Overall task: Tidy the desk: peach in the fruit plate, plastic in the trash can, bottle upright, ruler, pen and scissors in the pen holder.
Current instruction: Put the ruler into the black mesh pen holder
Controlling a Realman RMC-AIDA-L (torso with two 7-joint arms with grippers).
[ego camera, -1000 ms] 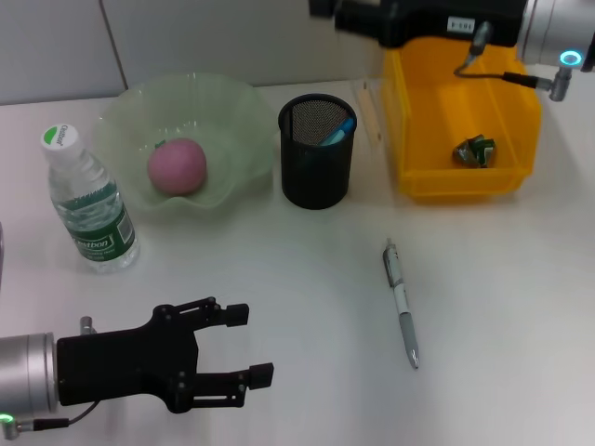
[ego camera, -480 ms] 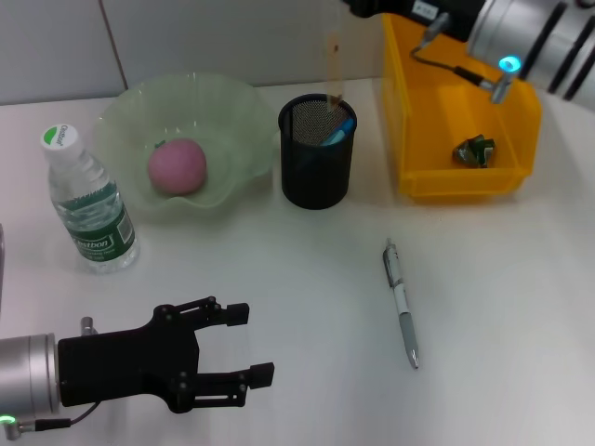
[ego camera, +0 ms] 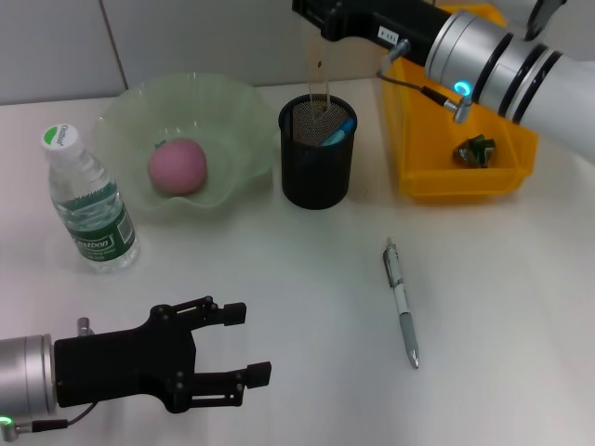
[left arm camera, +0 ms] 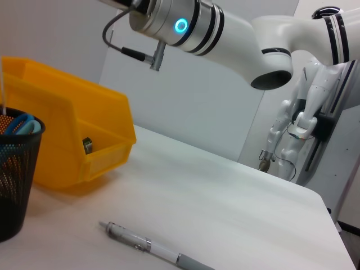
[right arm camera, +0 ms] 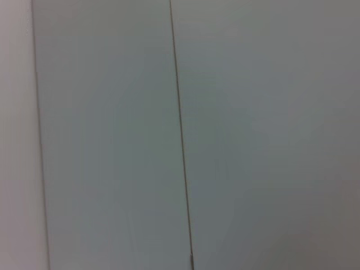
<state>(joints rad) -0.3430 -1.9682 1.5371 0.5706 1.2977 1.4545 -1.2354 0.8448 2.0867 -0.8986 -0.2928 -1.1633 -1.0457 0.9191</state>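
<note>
My right gripper [ego camera: 321, 23] is at the top of the head view, shut on a clear ruler [ego camera: 319, 74] that hangs upright with its lower end inside the black mesh pen holder [ego camera: 317, 172]. A blue scissors handle [ego camera: 340, 130] sticks out of the holder. The pen [ego camera: 402, 302] lies on the table in front of it and also shows in the left wrist view [left arm camera: 157, 250]. The peach [ego camera: 177, 165] sits in the green fruit plate [ego camera: 232, 111]. The bottle [ego camera: 88, 200] stands upright. Green plastic [ego camera: 475, 150] lies in the yellow trash can [ego camera: 437, 181]. My left gripper [ego camera: 244, 346] rests open near the front left.
The left wrist view shows the holder [left arm camera: 14, 185], the yellow bin [left arm camera: 67, 146] and the right arm [left arm camera: 185, 25] overhead. Another robot [left arm camera: 304, 112] stands beyond the table's far edge. The right wrist view shows only a wall.
My right arm has swung left from over the yellow bin to above the pen holder, bringing the ruler's lower end down into it. The left arm has not moved.
</note>
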